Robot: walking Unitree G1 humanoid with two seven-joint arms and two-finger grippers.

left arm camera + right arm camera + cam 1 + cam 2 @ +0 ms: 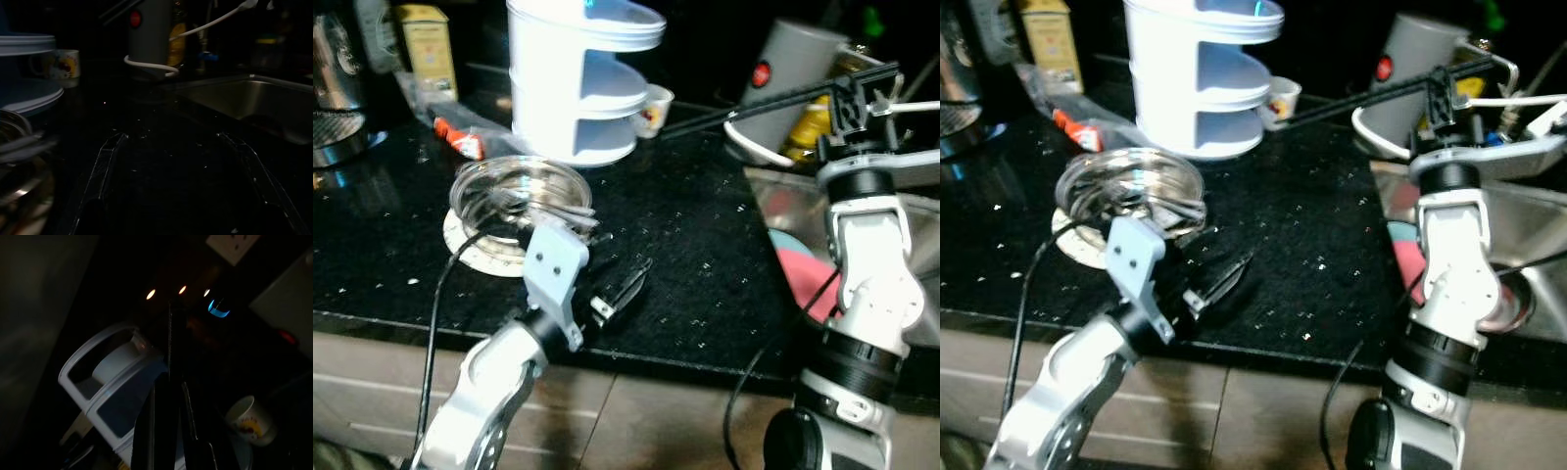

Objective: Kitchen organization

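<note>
Low over the black counter (705,284), the left gripper (628,286) rests with its fingers spread wide and nothing between them. Just behind and left of it sits a glass bowl (521,191) on a white plate (475,247), with what look like metal utensils lying inside. Beyond stands a white tiered rack (579,83), a small printed cup (652,106) beside it. The right gripper (1361,98) holds a long, thin black object that points toward that cup. Right of the left gripper, the sink (1518,235) holds something pink.
</note>
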